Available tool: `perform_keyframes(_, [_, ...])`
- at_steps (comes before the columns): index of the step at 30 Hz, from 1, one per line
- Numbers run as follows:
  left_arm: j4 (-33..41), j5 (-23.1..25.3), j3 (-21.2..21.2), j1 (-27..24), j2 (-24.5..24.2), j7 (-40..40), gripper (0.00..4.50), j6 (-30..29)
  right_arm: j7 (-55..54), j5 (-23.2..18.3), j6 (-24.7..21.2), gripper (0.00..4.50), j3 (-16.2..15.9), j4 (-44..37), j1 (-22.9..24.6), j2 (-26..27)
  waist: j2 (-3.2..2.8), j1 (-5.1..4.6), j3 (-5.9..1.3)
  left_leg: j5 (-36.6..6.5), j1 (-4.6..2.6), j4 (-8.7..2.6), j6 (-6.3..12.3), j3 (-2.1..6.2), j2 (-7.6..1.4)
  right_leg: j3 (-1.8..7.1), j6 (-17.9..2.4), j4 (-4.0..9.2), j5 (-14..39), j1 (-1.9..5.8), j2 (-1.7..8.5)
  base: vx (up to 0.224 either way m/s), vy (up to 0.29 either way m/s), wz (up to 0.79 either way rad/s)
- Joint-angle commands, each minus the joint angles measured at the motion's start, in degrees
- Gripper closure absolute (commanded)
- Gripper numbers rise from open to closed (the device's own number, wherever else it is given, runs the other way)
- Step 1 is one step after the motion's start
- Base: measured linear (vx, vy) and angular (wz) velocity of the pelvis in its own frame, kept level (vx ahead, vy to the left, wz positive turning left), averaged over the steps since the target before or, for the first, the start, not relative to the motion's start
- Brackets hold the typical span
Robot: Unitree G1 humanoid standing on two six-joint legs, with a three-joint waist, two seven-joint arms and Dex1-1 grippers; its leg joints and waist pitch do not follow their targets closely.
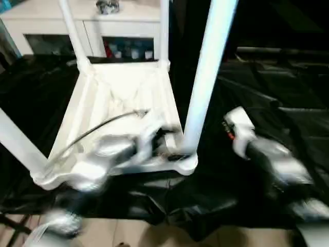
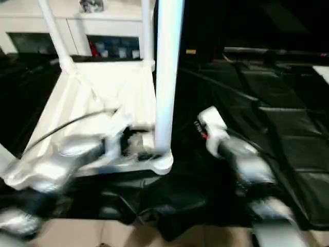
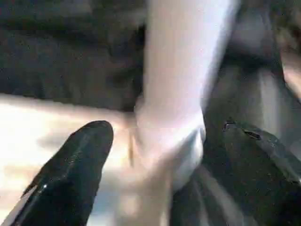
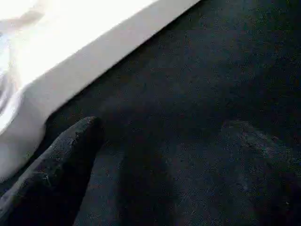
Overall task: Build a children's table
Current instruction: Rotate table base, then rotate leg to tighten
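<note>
A: What sits on the black sheeting point(image 1: 169, 200)?

B: The white tabletop point(image 1: 123, 98), underside up, ribs showing. Four white legs rise from its corner sockets; the near right leg point(image 1: 205, 82) stands tallest in the picture.

A: And the arms?

B: The left forearm point(image 1: 103, 154) lies across the tabletop's near edge, reaching toward that leg's base. The right forearm point(image 1: 267, 154) hangs over the sheeting, apart from the tabletop. A white cabinet point(image 1: 92, 31) stands behind.

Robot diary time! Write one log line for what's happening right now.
tabletop: upside down on black sheet | legs: four standing in corner sockets | left gripper: open around near leg base | right gripper: open, empty
</note>
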State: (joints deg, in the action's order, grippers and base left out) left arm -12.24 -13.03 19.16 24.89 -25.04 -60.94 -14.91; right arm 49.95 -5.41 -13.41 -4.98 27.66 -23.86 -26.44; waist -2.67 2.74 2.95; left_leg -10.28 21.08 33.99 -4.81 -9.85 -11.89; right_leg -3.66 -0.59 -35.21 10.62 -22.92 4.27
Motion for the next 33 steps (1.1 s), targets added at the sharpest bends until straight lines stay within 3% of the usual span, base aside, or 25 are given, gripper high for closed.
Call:
perform_keyframes(1, [0.3, 2.1, 1.6, 0.4, -0.9, -2.1, 0.54, 1.0, 3.1, -1.4, -0.5, 0.0, -1.0, -5.3, 0.3, -1.3, 0.5, 0.23, -3.87, -11.3, -0.39, -3.29, 3.99, -0.21, -0.75, 2.13, -13.5, 3.99, 7.9, 3.48, 2.51, 0.0, 0.0, 0.0])
perform_keyframes(2, [-0.8, 3.3, 2.0, 0.7, -1.5, -2.1, 0.54, 1.7, 5.2, -2.5, -1.0, 0.0, -1.3, -8.2, 1.6, -2.8, 0.34, 0.27, -3.8, -11.5, -0.42, -3.29, 3.88, -0.23, -0.73, 2.12, -13.4, 4.12, 9.4, 3.38, 2.65, 0.0, 0.0, 0.0])
perform_keyframes(3, [-1.9, 4.4, 2.2, 0.9, -1.8, -1.8, 0.67, 2.4, 7.5, -3.5, -2.1, 0.0, -1.5, -11.3, 3.0, -4.2, 0.62, 0.46, -3.57, -12.6, -0.48, -3.4, 3.77, -0.22, -0.73, 2.18, -12.1, 4.58, 13.3, 3.32, 2.59, 0.0, 0.0, 0.0])
perform_keyframes(5, [-4.4, 6.1, 2.1, 1.5, -1.6, -0.4, 0.89, 3.6, 10.5, -4.7, -3.7, 0.0, -2.0, -15.7, 4.9, -6.6, 1.02, 0.54, -3.53, -12.7, -0.46, -3.47, 3.71, -0.19, -0.75, 2.23, -10.7, 4.87, 15.7, 3.26, 2.59, 0.0, 0.0, 0.0])
perform_keyframes(6, [-5.6, 6.7, 2.2, 1.9, -1.5, -0.1, 0.89, 4.3, 11.5, -4.9, -4.4, 0.0, -2.3, -17.7, 5.8, -7.6, 0.85, 0.68, -3.6, -12.6, -0.51, -3.47, 3.53, -0.1, -0.83, 2.29, -10.4, 4.75, 16.1, 3.21, 2.76, 0.0, 0.0, 0.0])
perform_keyframes(7, [-6.4, 7.1, 2.3, 2.1, -1.4, 0.0, 0.96, 4.7, 12.1, -4.9, -4.9, 0.0, -2.4, -18.8, 6.2, -8.2, 1.46, 0.69, -3.55, -12.4, -0.47, -3.45, 3.58, -0.17, -0.78, 2.32, -9.7, 4.93, 17.3, 3.08, 2.77, 0.0, 0.0, 0.0])
perform_keyframes(9, [-8.2, 6.9, 2.6, 2.7, -1.2, -0.8, 1.06, 5.7, 13.3, -5.6, -7.0, 0.0, -2.5, -22.5, 7.6, -9.6, 1.3, 0.9, -3.62, -11.8, -0.44, -3.51, 3.42, -0.06, -0.76, 2.35, -9.1, 4.95, 17.8, 3.02, 2.81, 0.0, 0.0, 0.0])
perform_keyframes(12, [-11.4, 6.4, 2.5, 4.4, 0.5, -1.8, 1.36, 6.1, 14.1, -7.2, -10.1, 0.0, -2.6, -26.4, 8.8, -10.7, 1.07, 0.83, -3.74, -11.3, -0.3, -3.56, 3.46, 0.02, -0.79, 2.3, -10.0, 4.76, 15.4, 3.01, 2.86, 0.0, 0.0, 0.0])
perform_keyframes(14, [-12.2, 6.3, 2.3, 4.7, 1.0, -1.7, 1.41, 6.2, 14.2, -7.2, -10.2, 0.0, -2.8, -26.7, 8.8, -10.7, 1.28, 0.85, -3.82, -11.3, -0.33, -3.44, 3.51, -0.02, -0.82, 2.31, -10.5, 4.71, 14.5, 2.98, 2.92, 0.0, 0.0, 0.0])
perform_keyframes(15, [-13.0, 6.4, 2.2, 5.1, 1.3, -1.9, 1.41, 6.2, 14.2, -7.4, -10.3, 0.0, -2.8, -27.1, 8.9, -10.8, 0.47, 0.96, -3.88, -11.0, -0.3, -3.42, 3.42, 0.11, -0.84, 2.3, -11.0, 4.55, 13.7, 3.03, 3.09, 0.0, 0.0, 0.0])
perform_keyframes(16, [-13.6, 6.5, 2.1, 5.3, 1.5, -2.1, 1.56, 6.3, 14.2, -7.5, -10.5, 0.0, -2.9, -27.5, 8.9, -10.9, 0.95, 0.8, -3.94, -10.8, -0.26, -3.33, 3.54, 0.0, -0.77, 2.29, -11.3, 4.63, 12.6, 3.05, 2.94, 0.0, 0.0, 0.0])
perform_keyframes(17, [-14.3, 6.5, 2.1, 5.6, 1.7, -2.6, 1.67, 6.3, 14.2, -7.7, -10.8, 0.0, -2.9, -27.9, 9.0, -10.9, 0.71, 0.86, -3.94, -10.5, -0.18, -3.3, 3.62, 0.03, -0.63, 2.27, -11.4, 4.52, 12.0, 3.18, 2.9, 0.0, 0.0, 0.0])
perform_keyframes(20, [-15.9, 6.4, 2.1, 6.2, 1.9, -4.0, 1.85, 6.5, 14.2, -8.1, -11.7, 0.0, -2.8, -29.2, 9.4, -11.0, 0.88, 0.84, -3.96, -10.0, -0.12, -3.25, 3.9, 0.0, -0.63, 2.24, -11.6, 4.5, 11.2, 3.27, 2.89, 0.0, 0.0, 0.0])
perform_keyframes(21, [-16.4, 6.5, 2.2, 6.4, 1.9, -4.4, 1.85, 6.5, 14.2, -8.2, -12.0, 0.0, -2.7, -29.6, 9.6, -11.1, 0.54, 0.91, -3.99, -10.3, -0.25, -3.27, 3.78, 0.04, -0.71, 2.23, -11.7, 4.52, 11.7, 3.19, 2.97, 0.0, 0.0, 0.0])
perform_keyframes(33, [-20.3, 6.9, 1.5, 7.0, 2.6, -6.7, 2.97, 6.8, 14.1, -8.8, -14.1, 0.0, -3.0, -31.9, 10.2, -11.6, 0.9, 0.92, -3.83, -11.3, -0.28, -3.4, 3.22, 0.05, -0.74, 2.23, -11.1, 4.82, 14.3, 3.2, 3.05, 0.0, 0.0, 0.0])
